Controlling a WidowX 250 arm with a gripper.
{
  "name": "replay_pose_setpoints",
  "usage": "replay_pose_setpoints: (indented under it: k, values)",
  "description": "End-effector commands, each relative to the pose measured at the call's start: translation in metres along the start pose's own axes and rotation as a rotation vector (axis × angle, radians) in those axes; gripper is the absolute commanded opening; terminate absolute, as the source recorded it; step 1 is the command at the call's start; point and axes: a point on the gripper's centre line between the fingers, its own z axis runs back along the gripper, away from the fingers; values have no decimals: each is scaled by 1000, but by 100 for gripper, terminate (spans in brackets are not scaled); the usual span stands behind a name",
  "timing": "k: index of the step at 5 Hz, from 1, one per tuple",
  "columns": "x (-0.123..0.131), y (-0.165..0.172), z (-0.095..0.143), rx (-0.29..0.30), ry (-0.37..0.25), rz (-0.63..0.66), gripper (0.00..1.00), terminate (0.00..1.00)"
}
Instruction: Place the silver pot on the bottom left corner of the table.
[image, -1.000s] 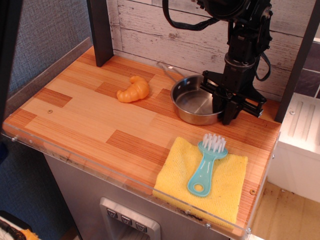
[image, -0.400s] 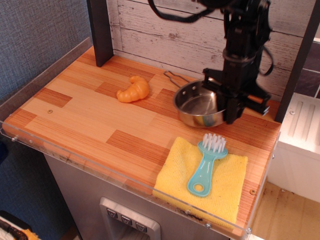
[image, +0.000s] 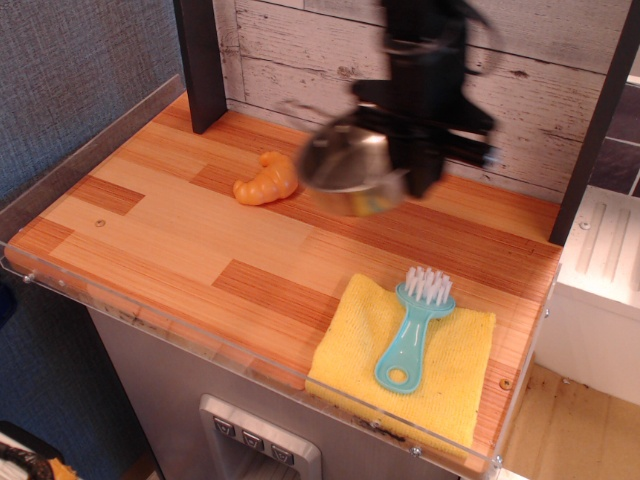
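Note:
The silver pot (image: 348, 166) hangs tilted in the air above the middle back of the table (image: 170, 230), blurred by motion. My black gripper (image: 412, 172) is shut on the pot's right rim and holds it clear of the wood. The pot's wire handle is lost in the blur. The table's bottom left corner (image: 60, 255) is bare wood behind the clear acrylic rim.
An orange toy croissant (image: 267, 178) lies on the table just left of and below the lifted pot. A yellow cloth (image: 408, 358) with a teal brush (image: 414, 325) on it lies at the front right. A dark post (image: 200, 60) stands at the back left.
The gripper has lifted the pot off the back right of the table and carried it up and to the left. The croissant, cloth and brush have not moved.

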Motion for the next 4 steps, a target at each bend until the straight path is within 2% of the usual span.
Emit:
replay_pose_setpoints:
  k: [1,2,4]
  values:
    - [-55,62,12,39,14,105,0,0]
    - [-76,85,3,62,66,143,0,0]
    - [-84,107,-17,131,139,150,0,0]
